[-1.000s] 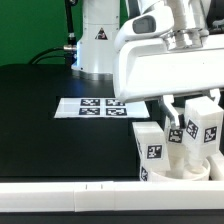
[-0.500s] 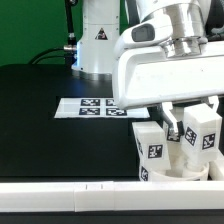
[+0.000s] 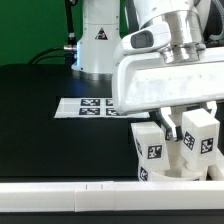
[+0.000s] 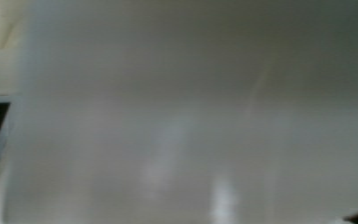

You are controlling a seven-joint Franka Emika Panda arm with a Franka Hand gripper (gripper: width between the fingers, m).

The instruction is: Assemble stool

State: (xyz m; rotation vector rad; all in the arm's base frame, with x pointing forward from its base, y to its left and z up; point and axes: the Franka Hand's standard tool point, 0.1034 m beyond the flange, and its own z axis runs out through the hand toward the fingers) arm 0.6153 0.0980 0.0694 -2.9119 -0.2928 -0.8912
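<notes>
The white round stool seat (image 3: pixel 176 176) lies at the exterior view's lower right, by the white rail. A blocky white leg (image 3: pixel 151 146) with a square tag stands on it. My gripper (image 3: pixel 178 128) reaches down from the big white hand just to its right. Its dark fingers (image 3: pixel 168 123) look closed on a second tagged leg (image 3: pixel 203 137), held slightly tilted over the seat. Another leg part (image 3: pixel 185 152) shows below the fingers. The wrist view is filled by a blurred white surface (image 4: pixel 194 110) very close to the camera; no jaws show there.
The marker board (image 3: pixel 90 106) lies flat on the black table behind the seat. The long white rail (image 3: pixel 70 189) runs along the front edge. The robot base (image 3: pixel 98 40) stands at the back, before a green wall.
The hand has come down a little and turned. The leg at the fingers moved slightly down with it. The other leg and seat stayed put.
</notes>
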